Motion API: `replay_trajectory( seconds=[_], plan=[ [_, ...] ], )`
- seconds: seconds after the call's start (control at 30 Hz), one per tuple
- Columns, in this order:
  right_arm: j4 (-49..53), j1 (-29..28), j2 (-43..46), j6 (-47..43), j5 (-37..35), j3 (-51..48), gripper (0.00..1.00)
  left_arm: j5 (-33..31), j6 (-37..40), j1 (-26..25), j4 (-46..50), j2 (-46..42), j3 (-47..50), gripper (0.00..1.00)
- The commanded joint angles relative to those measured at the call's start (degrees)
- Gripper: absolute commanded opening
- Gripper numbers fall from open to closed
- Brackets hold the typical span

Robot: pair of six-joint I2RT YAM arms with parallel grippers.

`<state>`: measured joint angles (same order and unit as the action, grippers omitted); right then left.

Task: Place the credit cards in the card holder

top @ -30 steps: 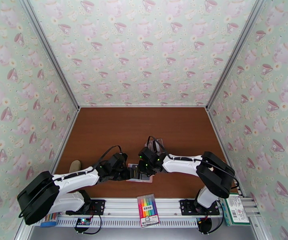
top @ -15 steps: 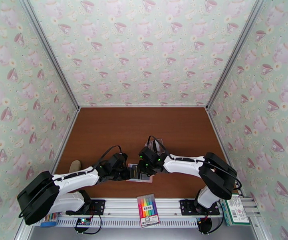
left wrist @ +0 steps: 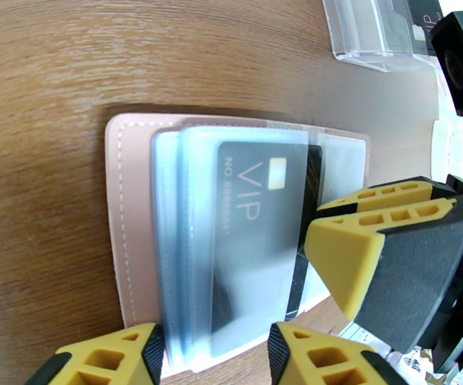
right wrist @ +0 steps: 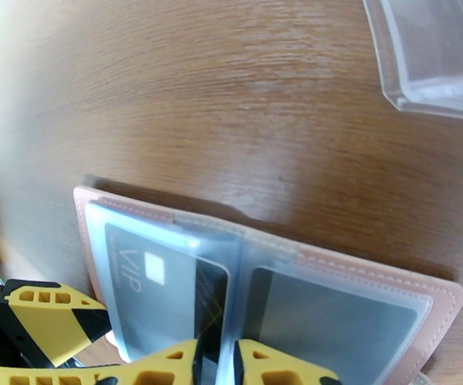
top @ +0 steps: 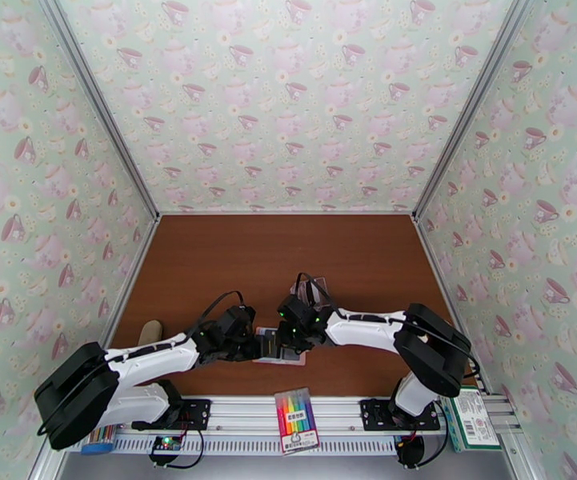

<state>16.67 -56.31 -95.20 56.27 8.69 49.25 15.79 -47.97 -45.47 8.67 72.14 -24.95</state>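
From above, we see the left arm (top: 152, 358) and the right arm (top: 368, 326) bent inward over the near middle of the brown wood-grain counter (top: 288, 250). They meet over the pink wallet (top: 292, 358), which lies mostly hidden beneath them. A clear plastic box (top: 314, 288) sits just behind the right wrist. Teacup wallpaper (top: 288, 98) covers the walls. A pack of coloured markers (top: 296, 410) rests on the metal rail (top: 232, 426) at the near edge.

The left wrist camera gives us what the top view hides. The wallet (left wrist: 128, 206) lies open and flat, with a stitched pink border and frosted clear sleeves. A black card (left wrist: 257, 232) marked VIP sits mostly inside one sleeve, with a bare strip sticking out. The left jaws stand about half open, their yellow fingers (left wrist: 112, 357) to either side of the wallet's near edge, gripping nothing that we can see. The right jaws come in from the side, their fingers (left wrist: 372, 251) pinched on the card's bare strip. The clear box (left wrist: 372, 40) lies well beyond the wallet.

The right wrist camera shows us those fingers (right wrist: 167, 364) nearly closed, with the black card's (right wrist: 209, 316) edge between them. It adds a second dark card (right wrist: 334, 322) in the sleeve on the wallet's (right wrist: 385, 272) other half.
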Motion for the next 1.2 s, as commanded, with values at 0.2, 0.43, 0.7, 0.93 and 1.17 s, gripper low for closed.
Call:
replay_trajectory(
  seconds=[0.2, 0.43, 0.7, 0.93, 1.17],
  plan=[
    [0.64, -1.50, -2.38, -0.70, -0.59, 2.52, 0.16, -0.38, 0.50, -0.23, 0.65, 0.43, 1.11, 0.50],
    [-0.23, -1.96, -2.89, -0.39, 0.25, 3.54, 0.15, -0.32, 0.42, -0.27, 0.30, 0.80, 1.10, 0.50],
    [-0.94, -2.22, -2.84, -0.29, 0.89, 3.98, 0.15, -0.30, 0.59, -0.27, 0.81, 0.76, 0.78, 0.50],
    [0.42, -2.18, -0.31, -0.74, -0.46, 3.10, 0.16, -0.41, 0.85, -0.30, 1.77, 0.29, 0.33, 0.50],
    [2.54, -2.15, 2.83, -1.56, -2.71, 2.34, 0.18, -1.02, 1.25, -0.23, 3.73, -1.64, -0.27, 0.50]
  ],
)
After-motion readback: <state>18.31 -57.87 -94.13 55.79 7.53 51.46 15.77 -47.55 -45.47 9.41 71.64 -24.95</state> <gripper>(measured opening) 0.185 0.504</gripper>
